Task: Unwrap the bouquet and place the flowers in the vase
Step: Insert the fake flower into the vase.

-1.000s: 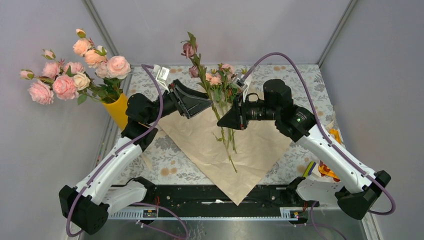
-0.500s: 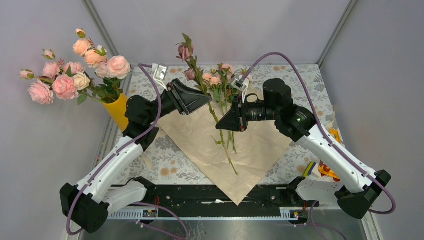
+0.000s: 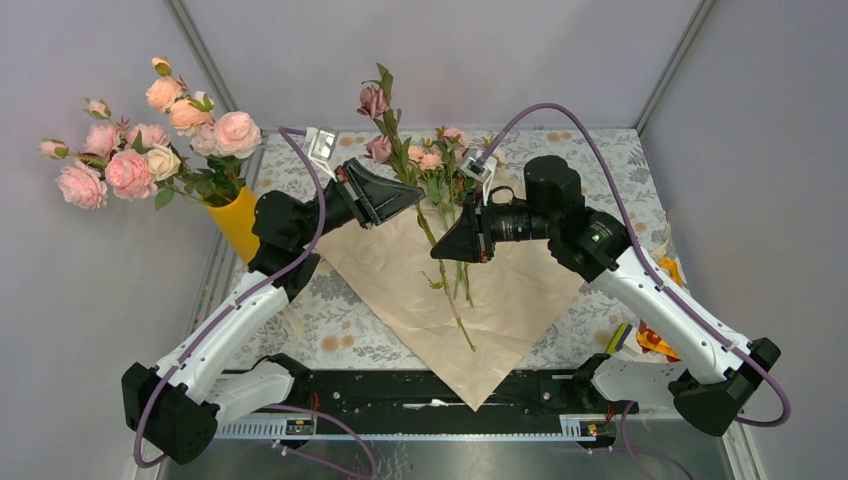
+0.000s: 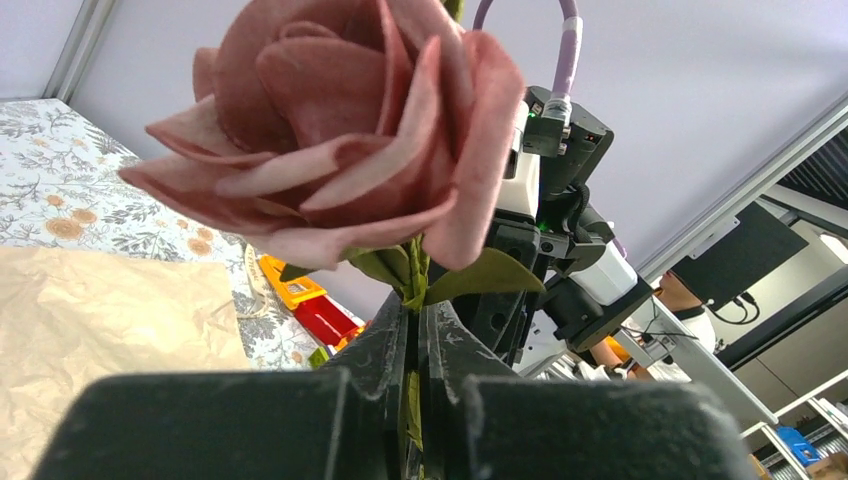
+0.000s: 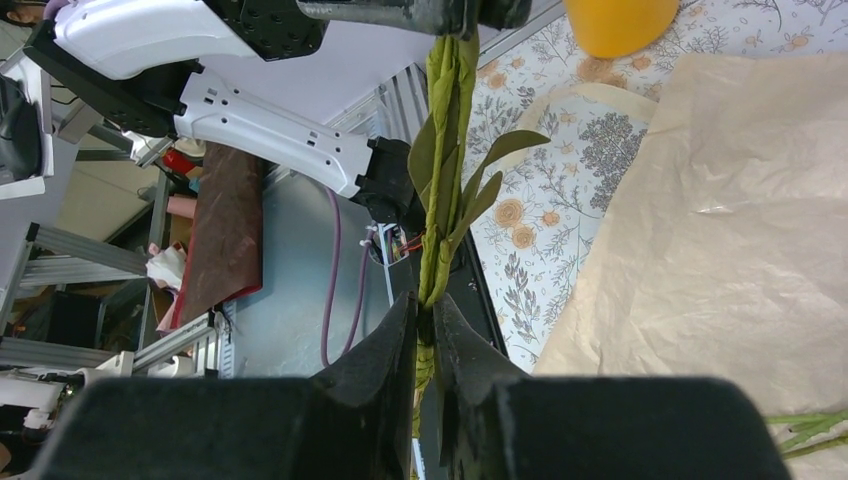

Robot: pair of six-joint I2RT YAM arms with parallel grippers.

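The bouquet's beige paper (image 3: 500, 290) lies spread flat on the table, with small pink flowers (image 3: 432, 158) and thin stems resting on it. One mauve rose (image 3: 373, 100) (image 4: 330, 130) stands raised above the rest. My left gripper (image 3: 413, 197) (image 4: 420, 312) is shut on its green stem just under the bloom. My right gripper (image 3: 438, 250) (image 5: 425, 305) is shut on the same stem (image 5: 445, 150) lower down. The yellow-orange vase (image 3: 238, 222) (image 5: 620, 20) stands at the table's left edge, left of my left arm.
A big bunch of pale pink and peach roses (image 3: 150, 140) fills the vase and spreads left. Red and yellow items (image 3: 655, 342) lie at the table's right edge. Grey walls close in the floral tablecloth (image 3: 600, 160) on three sides.
My left gripper has closed from wide open onto the mauve rose's stem. The rose has swayed slightly. The right gripper has kept its hold.
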